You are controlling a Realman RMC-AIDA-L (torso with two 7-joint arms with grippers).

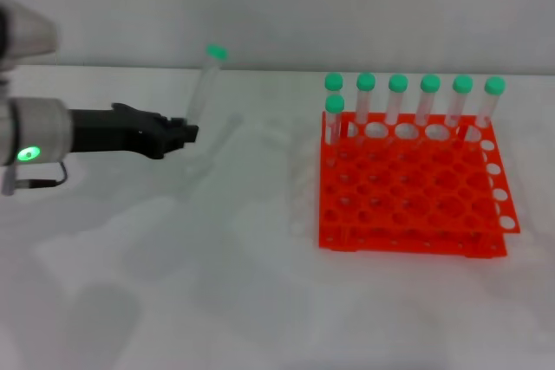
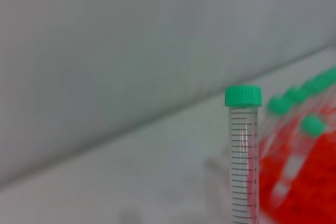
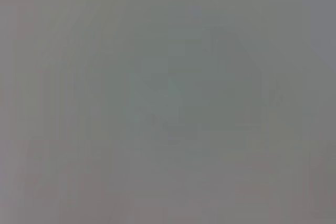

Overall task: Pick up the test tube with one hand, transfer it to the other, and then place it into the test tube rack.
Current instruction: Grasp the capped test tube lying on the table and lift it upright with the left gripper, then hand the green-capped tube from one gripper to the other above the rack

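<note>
My left gripper is out over the left half of the white worktop, arm coming in from the left edge, green ring light on. Fingers clamped on the lower end of the test tube; it's off the surface, nearly upright, leaning slightly with the green cap toward the far edge. Left wrist view shows the same tube close up: cap on top, graduation marks down the clear wall, bottom end cut off by the frame. Test tube rack sits on the right half of the worktop, well apart from the held tube. Six green-capped tubes stand along its far row, one more in the next row at the left corner; the other holes look open. Right gripper isn't visible in the head view, and the right wrist view is just a flat grey field, so I can't tell its finger state.
</note>
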